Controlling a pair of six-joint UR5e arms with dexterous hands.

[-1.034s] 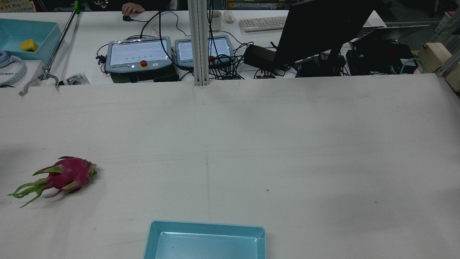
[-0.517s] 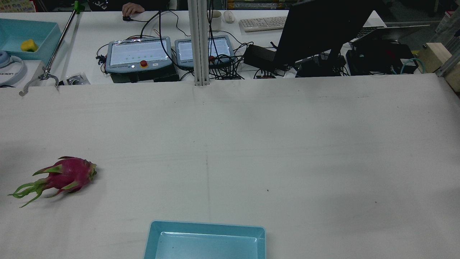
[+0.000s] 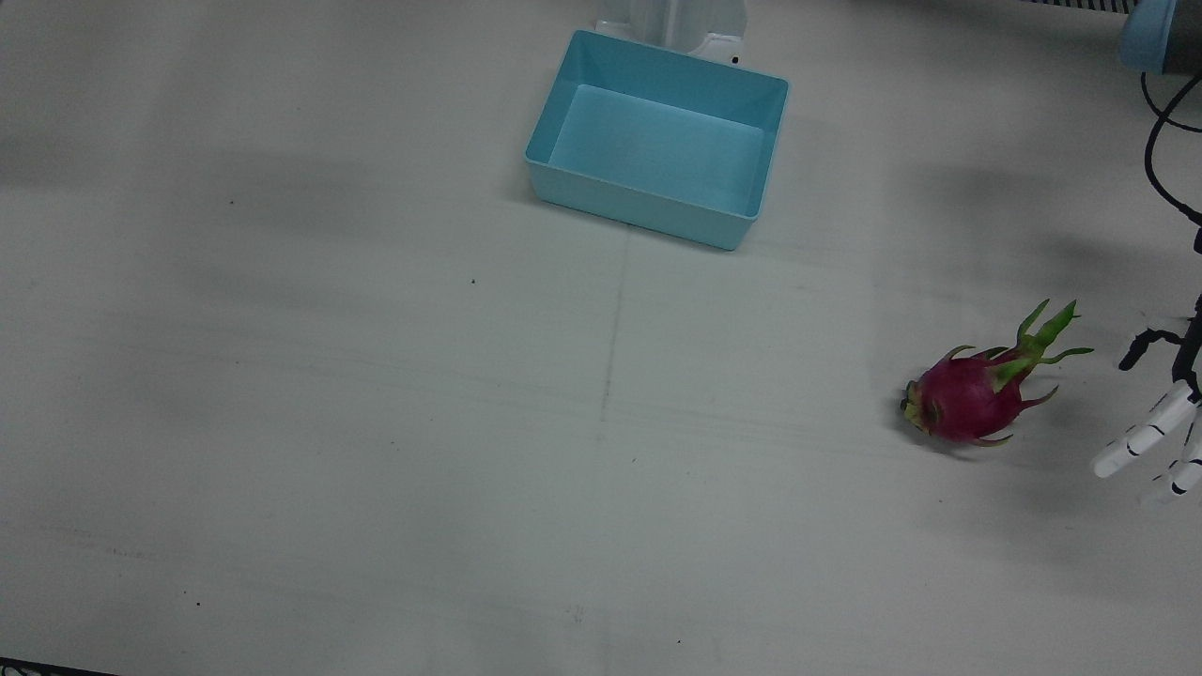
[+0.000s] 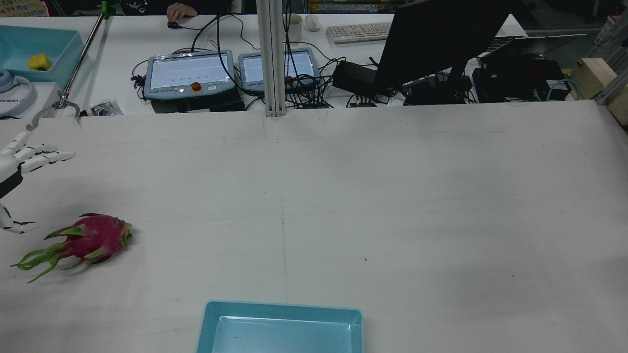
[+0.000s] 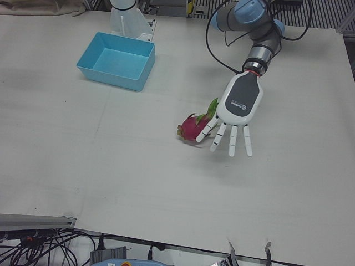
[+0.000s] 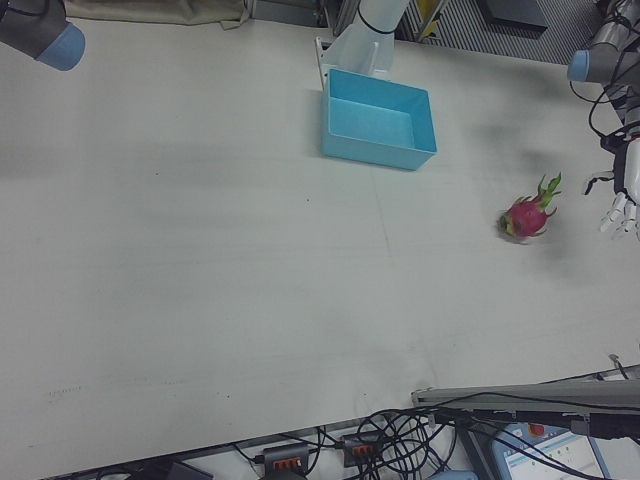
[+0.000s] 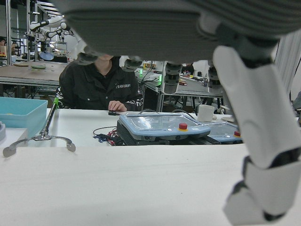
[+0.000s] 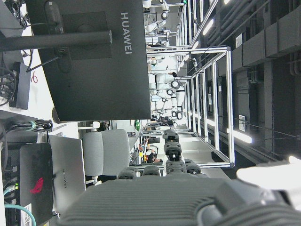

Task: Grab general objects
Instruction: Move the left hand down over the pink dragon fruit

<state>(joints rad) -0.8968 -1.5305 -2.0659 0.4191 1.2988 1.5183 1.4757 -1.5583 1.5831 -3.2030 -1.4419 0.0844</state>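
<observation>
at the far left of the rear view a second blue bin (image 4: 39,46) sits on the operators' desk with a small yellow object (image 4: 39,62) in it. just below it in that view the left hand (image 4: 14,166) reaches in from the left edge, its white fingers (image 4: 46,157) spread apart and holding nothing. the dragon fruit (image 4: 88,240) lies on the white table (image 4: 392,196) near that hand and apart from it, on its side, the green leafy end pointing toward the view's left edge.

further right, near the robot's edge of the table and about midway between the arms, stands the blue bin (image 4: 279,326); nothing lies in it, and its pale floor shows bare in the front view (image 3: 657,141). the dragon fruit is well apart from this bin.

in the left-front view the left arm (image 5: 252,27) comes down from the top, and the hand (image 5: 236,111) hangs palm down with fingers (image 5: 233,138) straight and fanned toward the operators' side, just beside the dragon fruit (image 5: 194,126); from this angle one finger overlaps the fruit, but the front view shows a clear gap between the hand (image 3: 1160,427) and the fruit (image 3: 972,399).

the right hand (image 8: 188,197) shows only in its own camera, as a grey palm edge and dark finger stubs; i cannot tell whether it is spread or closed.
</observation>
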